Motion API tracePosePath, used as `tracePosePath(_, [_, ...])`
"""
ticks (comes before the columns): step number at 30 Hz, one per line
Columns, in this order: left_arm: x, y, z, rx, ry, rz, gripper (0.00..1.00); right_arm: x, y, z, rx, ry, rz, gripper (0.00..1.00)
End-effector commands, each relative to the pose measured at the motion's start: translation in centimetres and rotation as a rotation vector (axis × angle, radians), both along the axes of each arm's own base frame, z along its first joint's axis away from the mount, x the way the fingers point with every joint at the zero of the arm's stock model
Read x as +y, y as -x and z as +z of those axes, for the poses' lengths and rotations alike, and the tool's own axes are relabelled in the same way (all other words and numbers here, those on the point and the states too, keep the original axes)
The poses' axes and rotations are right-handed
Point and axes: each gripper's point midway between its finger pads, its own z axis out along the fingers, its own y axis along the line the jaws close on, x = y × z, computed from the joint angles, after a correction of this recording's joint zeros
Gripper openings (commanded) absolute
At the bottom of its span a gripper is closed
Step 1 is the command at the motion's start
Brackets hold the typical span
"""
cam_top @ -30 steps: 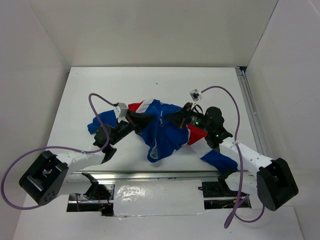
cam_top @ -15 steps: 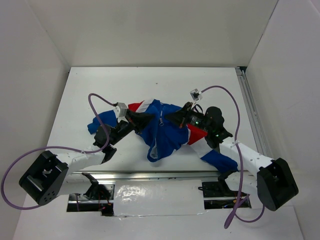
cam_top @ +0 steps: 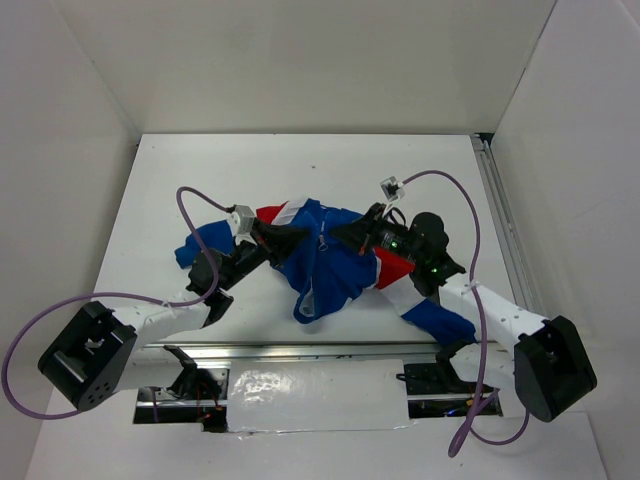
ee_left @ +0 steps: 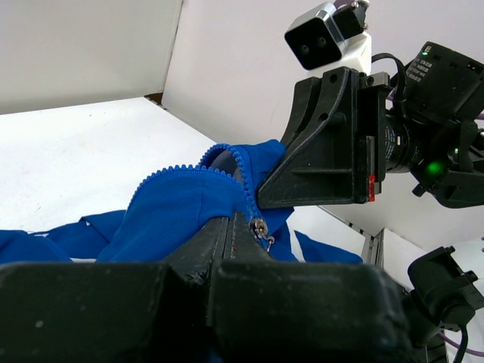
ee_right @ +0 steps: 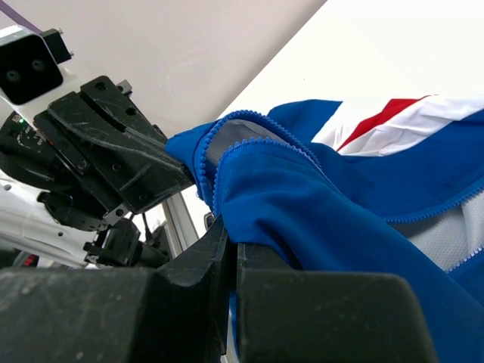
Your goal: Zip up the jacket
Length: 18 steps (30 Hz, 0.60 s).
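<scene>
The blue jacket (cam_top: 325,268), with red and white panels, lies bunched in the middle of the white table (cam_top: 300,165). My left gripper (cam_top: 292,238) is shut on the jacket's left front edge. My right gripper (cam_top: 347,233) is shut on the right front edge, facing the left one closely. In the left wrist view my gripper (ee_left: 231,221) pinches blue fabric (ee_left: 178,204) beside the metal zipper slider (ee_left: 259,225); the open zipper teeth curve above. In the right wrist view my gripper (ee_right: 229,238) pinches the blue jacket edge (ee_right: 302,200). The lettering is hidden.
A metal rail (cam_top: 500,225) runs along the table's right edge and another (cam_top: 300,350) along the front. White walls enclose the table on three sides. Purple cables (cam_top: 195,200) loop above both arms. One sleeve (cam_top: 440,320) lies under the right arm.
</scene>
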Motion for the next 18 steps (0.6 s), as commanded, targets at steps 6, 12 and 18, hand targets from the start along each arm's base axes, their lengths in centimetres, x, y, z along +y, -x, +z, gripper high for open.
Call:
tracePosePath(6, [1.16,2.02,6.13,-0.235,0.145,-0.003,0.00,0.29,-0.42,3.85,-0.090,-0.051,0.000,0.00])
tracePosePath(12, [1.06,2.01,6.09,-0.233,0.143,-0.008,0.00,0.55,-0.24,3.94,-0.085,-0.057,0.019,0.00])
tracePosePath(18, [1.00,2.61,6.11,-0.236,0.147,-0.033,0.00,0.53,-0.69,3.80,-0.080,-0.054,0.005,0.00])
